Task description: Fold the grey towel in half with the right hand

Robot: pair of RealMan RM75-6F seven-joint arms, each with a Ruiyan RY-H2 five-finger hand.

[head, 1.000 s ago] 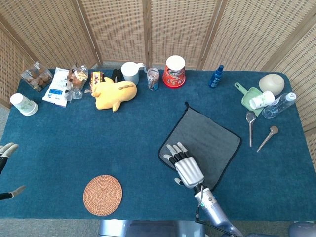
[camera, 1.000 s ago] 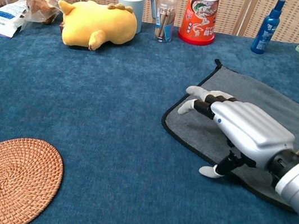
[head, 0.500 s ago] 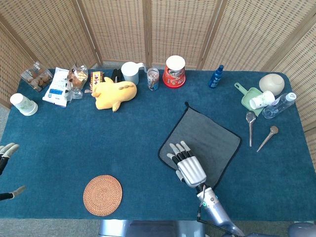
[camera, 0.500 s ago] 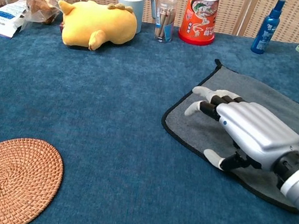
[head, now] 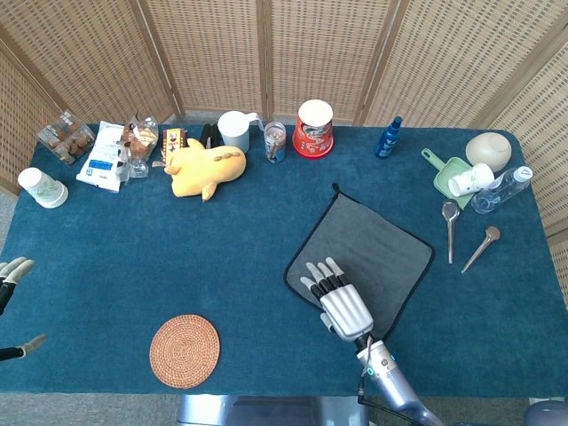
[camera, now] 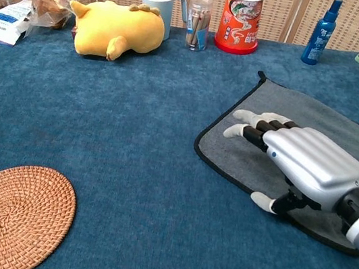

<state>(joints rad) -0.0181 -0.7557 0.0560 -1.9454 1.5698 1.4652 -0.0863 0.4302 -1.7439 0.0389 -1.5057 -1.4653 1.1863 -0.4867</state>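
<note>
- One grey towel [head: 368, 253] lies flat and unfolded on the blue table [head: 133, 257], near the front edge.
- The right hand [head: 340, 297] is over its near corner, palm down, fingers spread, holding nothing.
- It looks like the reaching step, before any fold.
- Next, I think it must pinch that edge and lift it across.
- The left hand [head: 12, 271] waits far away, open.

Woven wicker screen [head: 266, 53] behind blue-carpeted table [head: 115, 257].
</note>
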